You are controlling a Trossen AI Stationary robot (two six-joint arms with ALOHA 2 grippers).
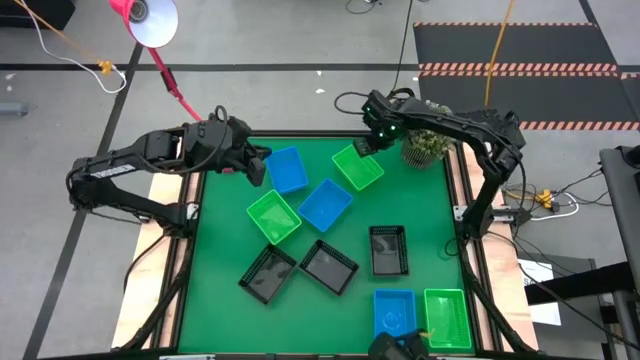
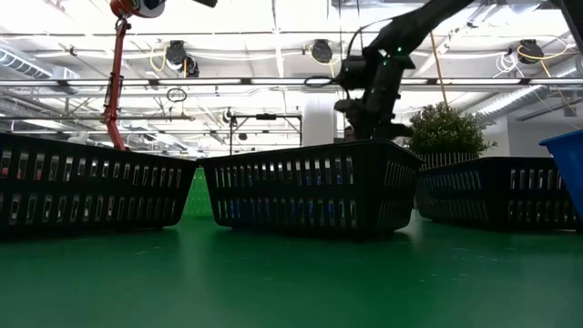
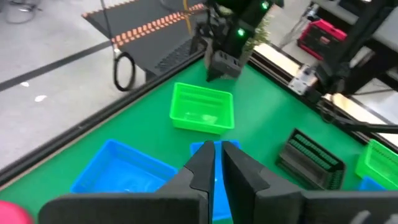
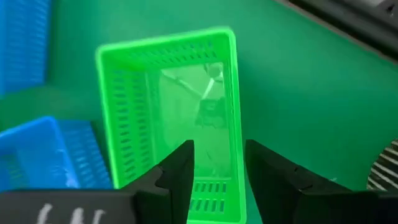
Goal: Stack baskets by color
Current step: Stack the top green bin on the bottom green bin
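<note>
My right gripper (image 4: 217, 165) hangs with fingers apart over the far green basket (image 1: 358, 167), which sits on the table, unstacked, just beside the plant (image 1: 428, 146). Next I must grip its rim. My left gripper (image 1: 262, 165), fingers together, waits nearby.

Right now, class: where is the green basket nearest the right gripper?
In the high view, the green basket sits at the mat's far edge, right of centre, just under the open right gripper and beside the plant.

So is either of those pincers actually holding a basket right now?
No. The right pincer stands open over the far green basket, gripping nothing. The left pincer is shut and empty.
</note>
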